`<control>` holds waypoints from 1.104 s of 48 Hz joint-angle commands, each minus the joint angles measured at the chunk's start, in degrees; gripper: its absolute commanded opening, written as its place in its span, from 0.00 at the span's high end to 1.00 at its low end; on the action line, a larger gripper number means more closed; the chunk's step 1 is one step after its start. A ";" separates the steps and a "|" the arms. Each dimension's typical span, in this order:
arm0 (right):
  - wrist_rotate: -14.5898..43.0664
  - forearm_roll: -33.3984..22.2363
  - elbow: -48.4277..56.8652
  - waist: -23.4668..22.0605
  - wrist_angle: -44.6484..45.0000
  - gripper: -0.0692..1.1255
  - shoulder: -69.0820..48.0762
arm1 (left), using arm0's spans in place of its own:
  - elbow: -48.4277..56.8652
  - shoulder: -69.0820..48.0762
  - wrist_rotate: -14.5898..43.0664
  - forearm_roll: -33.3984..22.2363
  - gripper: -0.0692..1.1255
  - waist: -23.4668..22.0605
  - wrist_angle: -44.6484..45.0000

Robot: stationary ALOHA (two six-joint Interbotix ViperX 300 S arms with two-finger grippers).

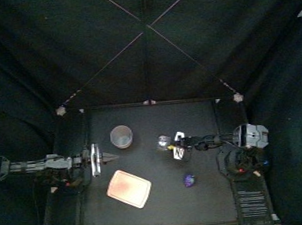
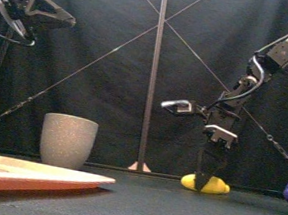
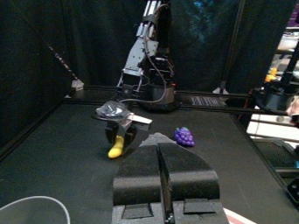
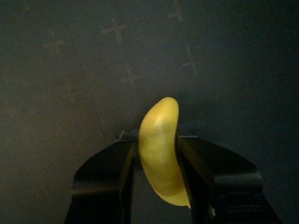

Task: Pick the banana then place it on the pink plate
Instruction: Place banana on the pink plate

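Right gripper (image 4: pixel 162 145): lowered to the tabletop from the right-hand side, jaws pointing down; they are parted only by the width of the fruit and press against both of its long sides

Banana (image 2: pixel 220 187): yellow, clamped between the right gripper's jaws; its curved tip sticks out past the fingertips, and its underside is at the level of the table (image 1: pixel 163 209), so it does not appear to be lifted

Pink plate (image 1: pixel 129 189): flat and bare, lying well apart from the right gripper, toward the table's front and toward the left arm's side; nothing rests on it

Purple grape toy (image 1: pixel 189 180): a small cluster near the right gripper, on its front side, not touching the jaws or the banana

Grey cup (image 2: pixel 68 140): upright, tall and speckled, standing away from the right gripper toward the left arm and a little toward the back; it is apart from the plate

Left gripper (image 3: pixel 166 179): held high over the table's left edge, far from the banana; its two jaws are pressed together with only a thin seam between them and nothing in their grasp; its wrist camera faces across the table toward the right gripper and the fruit
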 commanded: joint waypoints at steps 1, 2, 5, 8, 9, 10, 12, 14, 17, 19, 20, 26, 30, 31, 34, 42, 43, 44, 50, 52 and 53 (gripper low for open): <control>0.62 1.05 -2.90 3.16 -0.35 0.39 -4.57 | -0.88 0.26 0.00 -0.44 0.92 0.18 -0.53; 0.62 1.32 -3.43 4.04 -0.44 0.39 -5.01 | -0.88 0.35 0.00 -0.44 0.92 0.18 -0.53; 0.70 2.55 -5.45 7.12 -1.23 0.39 -5.98 | -0.79 0.35 0.00 -0.44 0.92 0.18 -0.53; 0.70 3.78 -7.73 10.20 -2.72 0.39 -6.33 | -0.79 0.26 0.00 -0.44 0.92 0.18 -0.53; 0.70 4.13 -8.35 11.25 -3.43 0.39 -6.24 | -0.79 0.26 0.00 -0.44 0.92 0.18 -0.53; 0.70 4.57 -9.58 12.83 -4.57 0.39 -6.06 | -0.79 0.26 0.00 -0.44 0.92 0.18 -0.53; 0.70 5.10 -10.99 14.85 -6.50 0.39 -5.54 | -0.79 0.26 0.00 -0.53 0.92 0.26 -0.62; 0.79 5.54 -12.39 16.44 -8.70 0.39 -4.48 | -0.88 0.26 0.00 -0.44 0.92 0.44 -0.53; 0.79 6.06 -14.33 18.54 -11.87 0.39 -2.55 | -0.88 0.26 0.00 -0.53 0.92 0.79 -0.53; 0.79 6.50 -15.64 19.60 -13.62 0.39 -1.14 | -0.79 0.26 0.00 -0.44 0.92 1.14 -0.53; 0.88 7.03 -16.61 20.04 -14.77 0.39 0.09 | -0.88 0.26 0.00 -0.53 0.92 1.32 -0.53; 0.79 10.37 -21.01 21.71 -17.84 0.39 5.19 | -0.70 0.26 -0.09 -1.05 0.92 3.08 -0.53; 0.79 12.39 -24.26 22.15 -18.02 0.39 8.53 | -0.62 0.26 0.00 -2.11 0.92 3.78 -0.53; 0.79 12.66 -25.14 22.15 -18.02 0.39 9.32 | -0.62 0.35 0.00 -2.37 0.92 3.96 -0.53; 0.88 14.15 -27.25 22.15 -17.93 0.39 11.60 | -0.62 0.26 0.09 -3.08 0.92 4.31 -0.26; 0.70 14.85 -33.13 22.50 -16.08 0.39 16.79 | -0.35 0.35 0.26 -3.69 0.92 4.39 -0.09; 0.70 14.77 -33.75 22.50 -15.47 0.39 17.31 | -0.35 0.26 0.26 -3.69 0.92 4.39 -0.09; 0.70 14.77 -34.45 22.68 -14.85 0.39 17.84 | -0.35 0.26 0.18 -3.69 0.92 4.39 -0.09; 0.79 15.03 -38.41 23.03 -10.02 0.39 20.30 | -0.18 0.35 0.09 -3.69 0.92 4.39 0.00; 0.88 15.38 -39.99 23.20 -8.09 0.38 21.27 | -0.09 0.26 0.09 -3.69 0.92 4.39 0.00; 0.88 15.47 -40.52 23.38 -7.47 0.38 21.71 | 0.00 0.26 0.09 -3.69 0.92 4.39 0.00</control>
